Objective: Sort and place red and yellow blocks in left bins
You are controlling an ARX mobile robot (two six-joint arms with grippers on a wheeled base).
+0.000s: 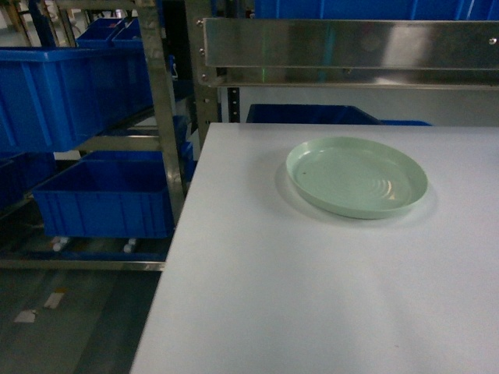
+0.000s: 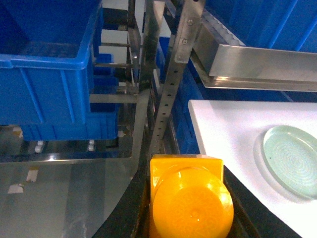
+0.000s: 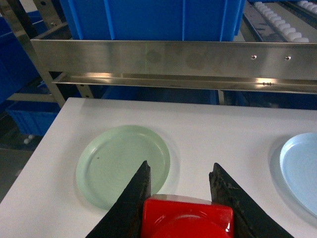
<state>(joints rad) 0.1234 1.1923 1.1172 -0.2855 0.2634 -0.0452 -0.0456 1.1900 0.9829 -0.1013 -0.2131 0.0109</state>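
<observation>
Both pincers are loaded: our left gripper (image 2: 190, 198) is clamped on the glossy orange-yellow studded plastic brick (image 2: 190, 196), and our right gripper (image 3: 181, 186) is closed on the glossy red studded plastic brick (image 3: 187, 218).

From the left wrist we see the yellow one held off the white table's (image 1: 312, 296) left edge, near the blue plastic bins (image 2: 47, 79) on the metal rack (image 2: 171, 84). The red one sits over the table just beside the pale green round plate (image 3: 111, 163), with a light blue plate (image 3: 302, 171) off to the right.

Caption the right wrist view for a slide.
Right claw grips a red block above the white table, near a green plate.
</observation>
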